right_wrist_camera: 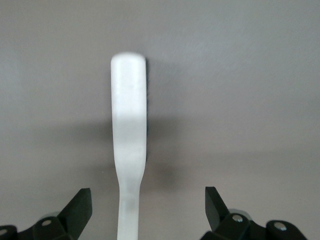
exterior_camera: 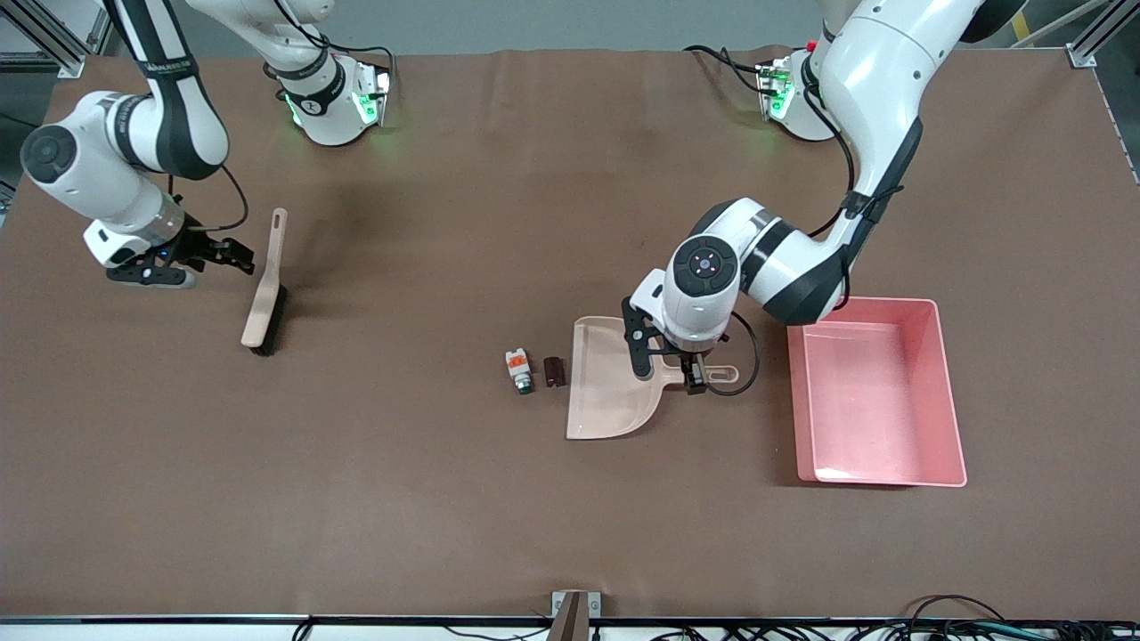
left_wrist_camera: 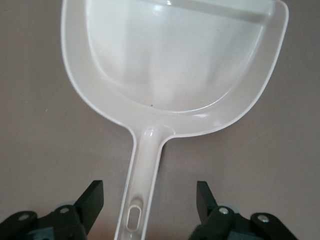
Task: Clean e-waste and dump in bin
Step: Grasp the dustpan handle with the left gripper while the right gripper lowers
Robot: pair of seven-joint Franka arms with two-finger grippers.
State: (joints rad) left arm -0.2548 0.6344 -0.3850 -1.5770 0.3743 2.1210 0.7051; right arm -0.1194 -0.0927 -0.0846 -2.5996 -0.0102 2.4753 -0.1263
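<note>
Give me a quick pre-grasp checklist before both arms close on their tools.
1. Left gripper open, jaws not yet astride the beige plastic dustpan handle: not ok.
2. Right gripper open, jaws not yet astride the beige brush handle: not ok.
3. Either tool held yet: not ok.
4. White block with orange and green marks and dark stubby cylinder beside the dustpan's mouth: ok.
5. Pink rectangular plastic bin upright beside the dustpan: ok.

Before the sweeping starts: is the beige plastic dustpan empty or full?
Empty: the beige plastic dustpan shows a bare scoop; both e-waste parts lie beside it on the table.
</note>
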